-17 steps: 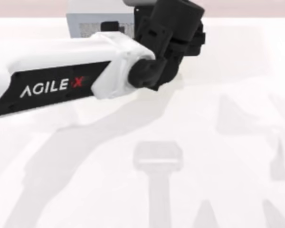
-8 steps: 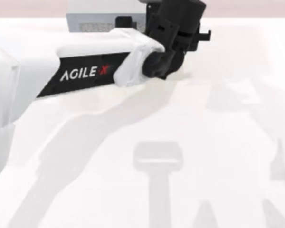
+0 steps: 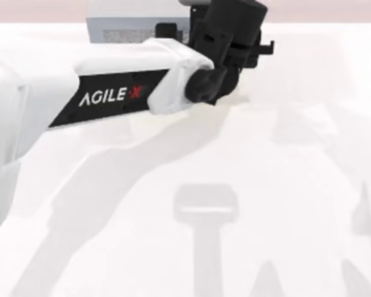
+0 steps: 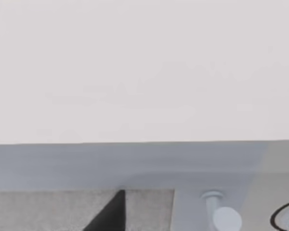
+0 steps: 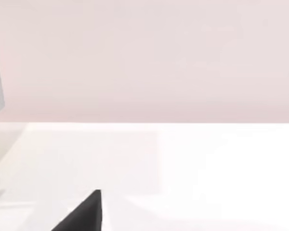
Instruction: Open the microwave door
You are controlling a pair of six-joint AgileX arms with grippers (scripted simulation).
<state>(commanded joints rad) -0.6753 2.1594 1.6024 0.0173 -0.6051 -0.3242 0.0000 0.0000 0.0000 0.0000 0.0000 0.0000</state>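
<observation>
Since the earlier frame the left gripper (image 3: 250,46) had barely shifted, staying at the microwave (image 3: 133,21) on the table's (image 3: 284,185) far edge; jaws' state indeterminable. Door (image 4: 53,209) apparently shut.

One microwave (image 3: 133,21) stands at twelve o'clock on the one table (image 3: 297,185), its single door (image 4: 53,209) showing a speckled mesh window in the left wrist view. Beside that window the door's round-ended handle (image 4: 221,216) shows, with the edge of a knob at the frame's border. One arm (image 3: 111,93) is in the top view, reaching in from nine o'clock.
</observation>
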